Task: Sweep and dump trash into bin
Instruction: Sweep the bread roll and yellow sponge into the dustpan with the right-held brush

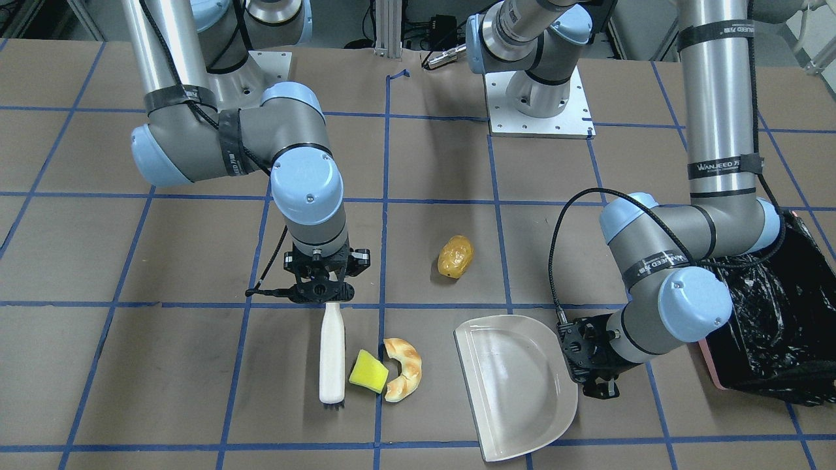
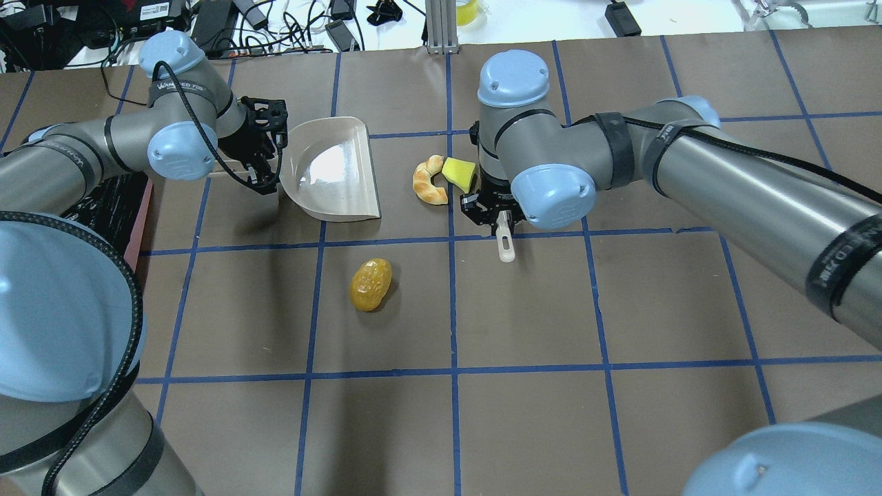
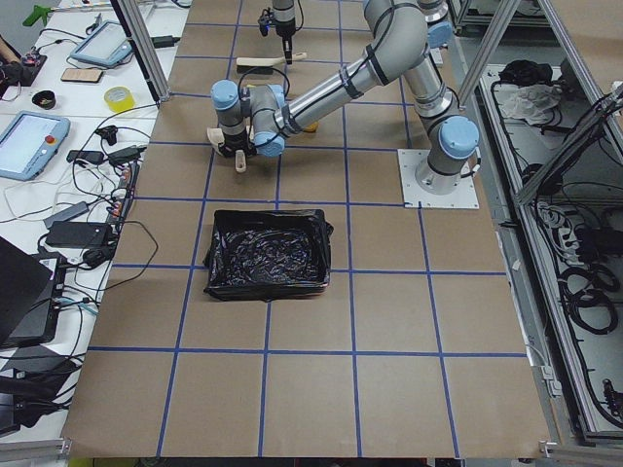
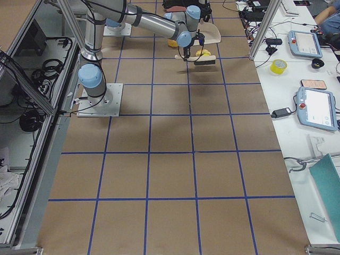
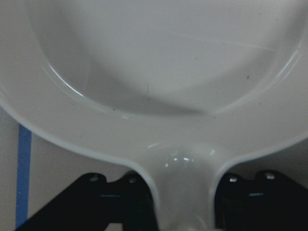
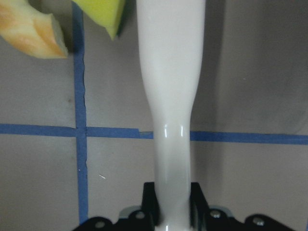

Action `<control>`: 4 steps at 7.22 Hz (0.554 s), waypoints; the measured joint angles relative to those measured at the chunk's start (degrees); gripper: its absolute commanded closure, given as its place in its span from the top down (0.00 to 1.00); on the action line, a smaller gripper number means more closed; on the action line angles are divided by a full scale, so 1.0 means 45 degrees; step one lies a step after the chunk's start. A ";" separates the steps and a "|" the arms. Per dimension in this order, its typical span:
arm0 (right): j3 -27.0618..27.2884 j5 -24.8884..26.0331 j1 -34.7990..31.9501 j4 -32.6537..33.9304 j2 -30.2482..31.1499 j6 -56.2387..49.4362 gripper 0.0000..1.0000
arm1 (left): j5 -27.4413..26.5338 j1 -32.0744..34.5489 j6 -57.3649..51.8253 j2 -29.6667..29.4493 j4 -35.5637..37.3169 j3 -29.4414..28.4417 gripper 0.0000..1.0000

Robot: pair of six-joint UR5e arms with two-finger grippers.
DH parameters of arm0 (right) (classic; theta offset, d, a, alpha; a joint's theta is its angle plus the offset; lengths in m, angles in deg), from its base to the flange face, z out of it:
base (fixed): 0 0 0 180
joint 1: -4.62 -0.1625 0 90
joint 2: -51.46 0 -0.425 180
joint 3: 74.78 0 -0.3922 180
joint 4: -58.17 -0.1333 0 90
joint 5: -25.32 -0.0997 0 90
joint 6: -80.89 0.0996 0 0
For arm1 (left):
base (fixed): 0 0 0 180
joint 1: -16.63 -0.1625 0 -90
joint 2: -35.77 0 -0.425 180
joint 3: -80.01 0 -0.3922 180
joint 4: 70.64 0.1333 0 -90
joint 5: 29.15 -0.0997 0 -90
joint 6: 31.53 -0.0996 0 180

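Starting out wide on the robot's left: the bin, pink with a crinkled black bag, sits on the bench behind the left pincer, on its outer side, and the left arm's forearm passes above it. No trash lies in the part of the bag that shows.

The left pincer is pinching the beige dustpan by its handle. The wrist view shows the stub of the handle running down between the two black fingers. The pan stretches out ahead of this pincer, its straight open lip turned toward the right pincer. I cannot tell whether that lip touches the bench.

Next, the golden-brown potato lump lies alone between the two pincers, set back toward the robot and well apart from both.

Then the croissant piece, just ahead of the dustpan's lip, between the lip and the right pincer. The yellow sponge wedge is right up against it, on the side of the right pincer.

Finally the right pincer, pointing down and clamped on the white handle of a brush. The brush reaches forward away from the robot, its dark bristles at the far end, just beside the sponge. I cannot tell whether the bristles meet the bench.
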State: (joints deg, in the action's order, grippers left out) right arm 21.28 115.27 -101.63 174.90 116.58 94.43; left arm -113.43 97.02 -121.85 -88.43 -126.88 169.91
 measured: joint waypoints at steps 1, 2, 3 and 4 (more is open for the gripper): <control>-0.0302 -0.0020 -0.0273 -0.0001 -0.0388 0.0390 0.00 | -0.0002 -0.0001 -0.0022 0.0001 -0.0002 0.0001 0.00; -0.0623 -0.0121 -0.0548 0.0000 -0.0758 0.0853 0.00 | 0.0001 -0.0006 -0.0036 0.0007 -0.0002 -0.0001 0.00; -0.0980 -0.0314 -0.0821 -0.0002 -0.1115 0.1409 0.00 | 0.0006 -0.0009 -0.0042 0.0015 -0.0002 -0.0005 0.00; -0.1398 -0.0462 -0.1150 -0.0008 -0.1456 0.2037 0.00 | 0.0003 -0.0012 -0.0044 0.0019 -0.0003 -0.0004 0.00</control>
State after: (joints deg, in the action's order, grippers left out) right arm 14.98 113.19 -106.80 174.86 110.03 103.59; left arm -113.41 96.97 -122.05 -88.35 -126.89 169.89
